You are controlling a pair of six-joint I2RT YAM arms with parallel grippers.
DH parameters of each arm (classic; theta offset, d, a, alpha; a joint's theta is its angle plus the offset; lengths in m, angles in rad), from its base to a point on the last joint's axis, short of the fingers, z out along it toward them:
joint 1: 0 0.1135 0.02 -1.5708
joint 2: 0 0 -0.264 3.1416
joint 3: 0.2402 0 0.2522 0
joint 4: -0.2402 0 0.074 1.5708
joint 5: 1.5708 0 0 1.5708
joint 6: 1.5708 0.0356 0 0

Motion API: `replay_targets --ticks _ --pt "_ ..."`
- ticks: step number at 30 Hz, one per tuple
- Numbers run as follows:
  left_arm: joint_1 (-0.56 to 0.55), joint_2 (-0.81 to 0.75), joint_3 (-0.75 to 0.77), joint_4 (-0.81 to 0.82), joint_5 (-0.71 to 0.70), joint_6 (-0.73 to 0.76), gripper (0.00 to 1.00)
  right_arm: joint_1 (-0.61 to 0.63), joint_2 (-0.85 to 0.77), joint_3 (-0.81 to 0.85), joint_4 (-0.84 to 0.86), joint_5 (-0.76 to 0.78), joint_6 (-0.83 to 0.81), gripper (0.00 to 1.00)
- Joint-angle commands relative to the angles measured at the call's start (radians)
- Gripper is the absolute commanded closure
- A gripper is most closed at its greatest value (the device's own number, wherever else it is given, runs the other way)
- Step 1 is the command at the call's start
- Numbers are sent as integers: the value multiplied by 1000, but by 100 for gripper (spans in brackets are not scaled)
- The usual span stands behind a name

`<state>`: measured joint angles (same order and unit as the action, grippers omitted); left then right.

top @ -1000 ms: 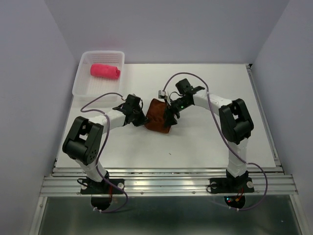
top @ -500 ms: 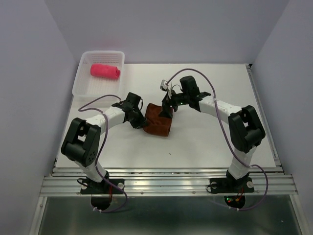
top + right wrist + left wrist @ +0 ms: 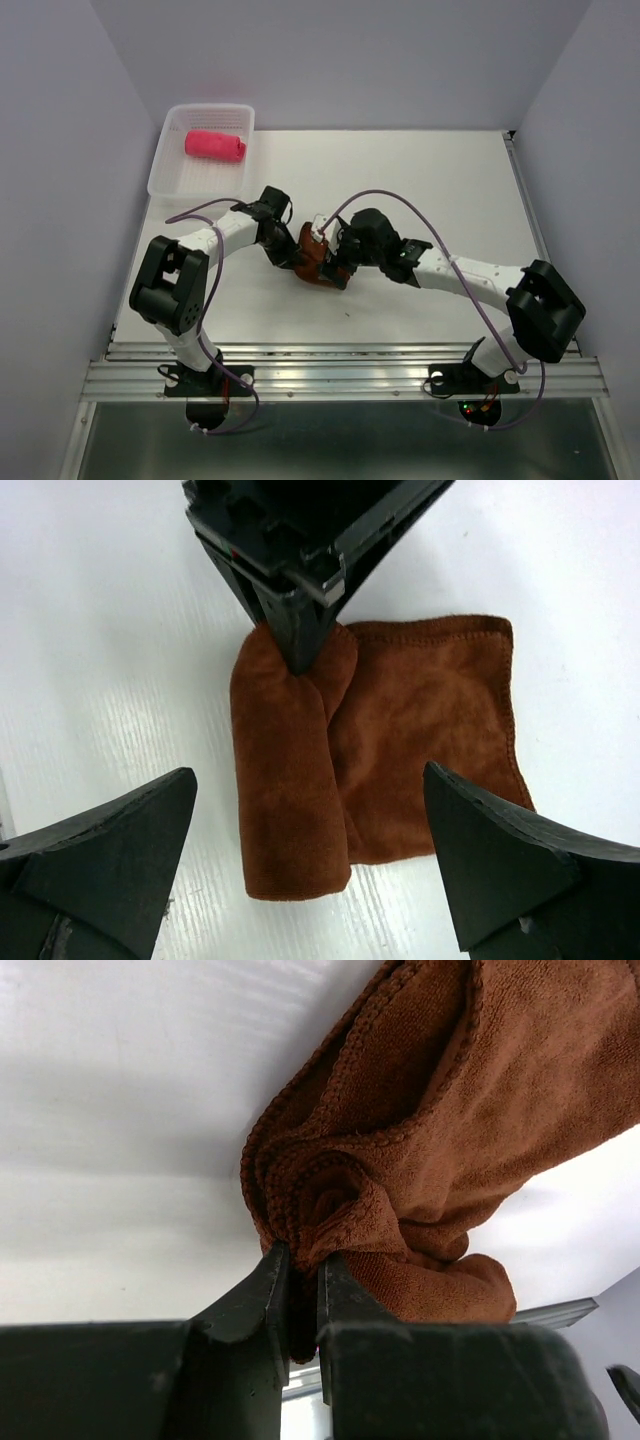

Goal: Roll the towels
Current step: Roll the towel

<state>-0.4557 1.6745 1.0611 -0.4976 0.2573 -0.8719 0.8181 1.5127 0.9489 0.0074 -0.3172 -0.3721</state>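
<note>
At mid-table, toward the front, the brown towel (image 3: 420, 720) lies half rolled, with a loose roll along one side and a flat flap beside it not yet wound in. The left gripper (image 3: 300, 1272) pinches one end of the roll, its fingers pressed on the cloth core. From that pinch the roll's long axis runs toward the right wrist. The right gripper (image 3: 310, 825) hangs just above, spread wide, one finger on each side of the towel, so its line crosses the roll's axis. It is the nearer to the free end and the flap. The pink towel (image 3: 215, 144) sits rolled in the basket (image 3: 160, 165) at the table's (image 3: 450, 180) far left corner.
</note>
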Motion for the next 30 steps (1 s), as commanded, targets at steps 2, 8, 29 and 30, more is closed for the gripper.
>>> replay_targets --ticks 2,8,29,30 --pt "12 5 16 -76 54 4 100 84 -43 -59 78 243 -14 0" --pt "23 19 62 -151 43 10 100 168 27 -42 42 349 -36 0" --pt "48 -1 56 -113 89 -6 95 243 93 -124 161 537 62 90" --pt "48 -7 51 -105 91 -9 83 243 95 -125 163 518 70 93"
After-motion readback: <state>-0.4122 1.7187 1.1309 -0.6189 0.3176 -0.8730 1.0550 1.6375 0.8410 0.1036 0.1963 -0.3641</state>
